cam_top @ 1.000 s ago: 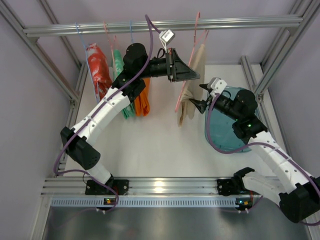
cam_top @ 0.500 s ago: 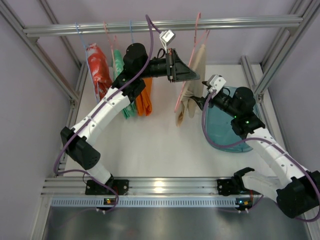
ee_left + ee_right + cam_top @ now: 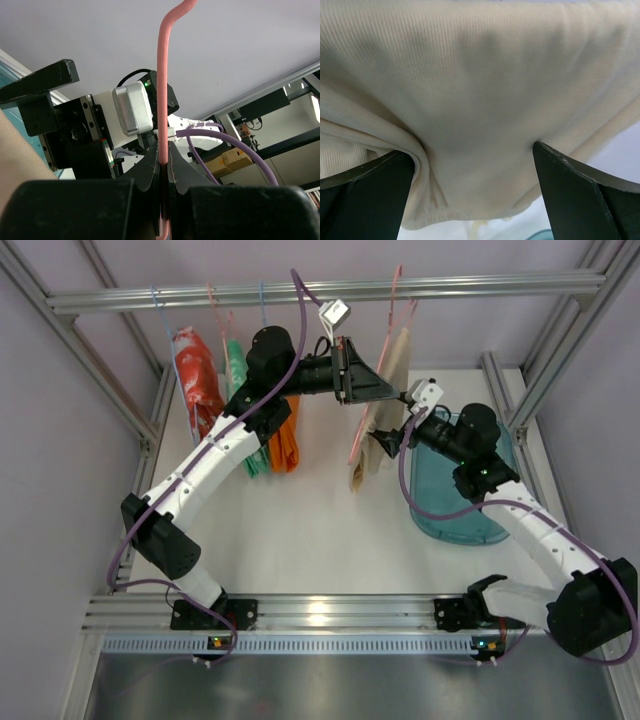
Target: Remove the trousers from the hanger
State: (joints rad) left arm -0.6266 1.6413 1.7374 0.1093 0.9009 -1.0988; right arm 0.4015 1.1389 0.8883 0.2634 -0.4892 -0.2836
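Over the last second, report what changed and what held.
The right gripper moved left up to the beige trousers and opened wide; cloth now sits between its fingers. The left gripper stayed shut on the pink hanger; the other hanging clothes did not move.

Robotics lab: left arm (image 3: 210,455) and right arm (image 3: 545,540), trailing purple cables (image 3: 200,131), bolted to an aluminium rail (image 3: 330,612) at the white bench's (image 3: 320,540) near edge, caged by an aluminium frame (image 3: 330,290); cardboard boxes (image 3: 235,159) and racking (image 3: 270,102) beyond.
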